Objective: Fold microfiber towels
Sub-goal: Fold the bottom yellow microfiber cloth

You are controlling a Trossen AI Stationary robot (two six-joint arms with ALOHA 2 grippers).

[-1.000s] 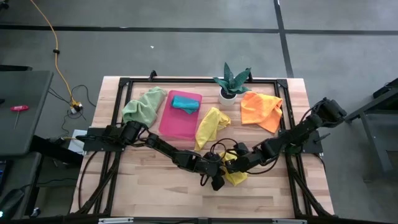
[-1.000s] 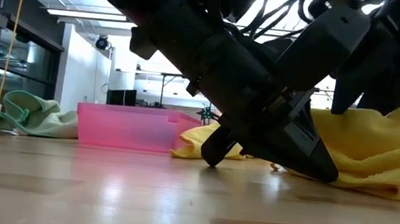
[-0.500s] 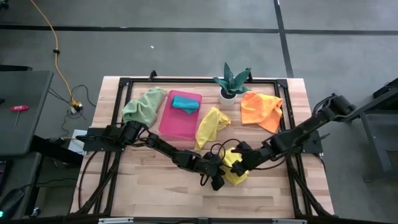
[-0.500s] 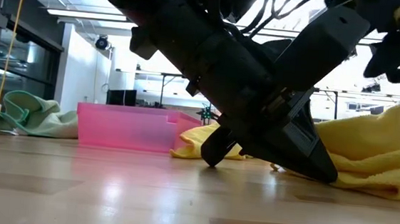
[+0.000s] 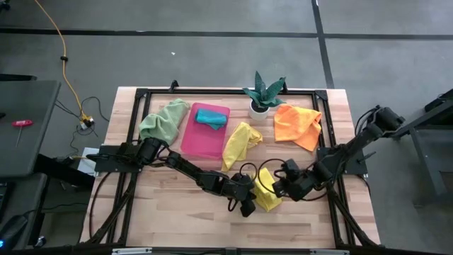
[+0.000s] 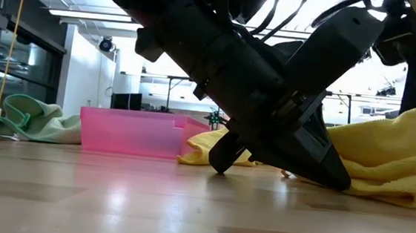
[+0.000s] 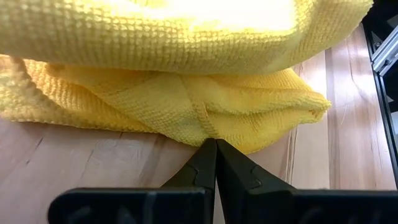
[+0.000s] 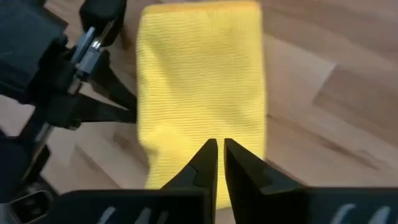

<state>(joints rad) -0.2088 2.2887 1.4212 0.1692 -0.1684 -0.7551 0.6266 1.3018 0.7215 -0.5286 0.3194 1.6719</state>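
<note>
We find the yellow towel being worked (image 5: pixel 266 193) lying folded on the tabletop (image 5: pixel 170 219), near its front edge and between the two arms. The left hand (image 7: pixel 216 148) is clenched, its two fingers pressed tip to tip with nothing between them; the tips rest against the near folded edge of this towel, low on the wood, which we read as a pin that keeps the cloth from sliding while the other arm works. The right hand (image 8: pixel 221 148) hangs just above the same towel with its fingers drawn almost together and no cloth caught between them, so we judge it empty, the layer it carried now laid flat. In the right wrist view the towel shows as a neat narrow rectangle, which suggests that one fold is complete. The remaining towels lie along the far side of the tabletop: a second yellow towel (image 5: pixel 239 144) crumpled beside the pink tray (image 5: pixel 202 142), a teal towel (image 5: pixel 209 117) folded in the tray, a pale green towel (image 5: pixel 163 120) bunched at the tray's other side, and an orange towel (image 5: pixel 297 125) spread loosely next to a potted plant (image 5: pixel 262 93). We judge that these loose towels are unfolded work left to do.
</note>
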